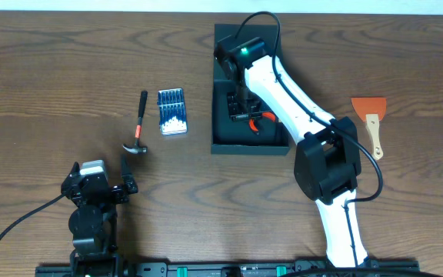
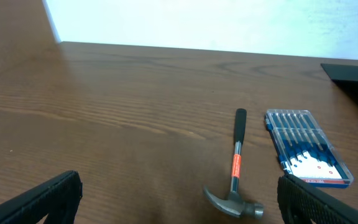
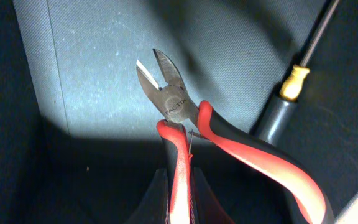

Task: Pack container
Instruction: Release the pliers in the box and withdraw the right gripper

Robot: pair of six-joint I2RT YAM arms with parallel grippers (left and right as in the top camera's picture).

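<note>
teal-grey container (image 1: 251, 148) surrounds right pincer (image 3: 180, 186) gripping pliers (image 3: 174, 104)

Right arm (image 1: 283, 85) white w/ black joints, green LED; left hand (image 2: 179, 186) black.

Left gripper (image 2: 179, 204): yours sits low, fingers spread wide.
Right gripper (image 3: 180, 194): your arm stretches forward, fingers pinching the pliers (image 3: 173, 104).
</note>
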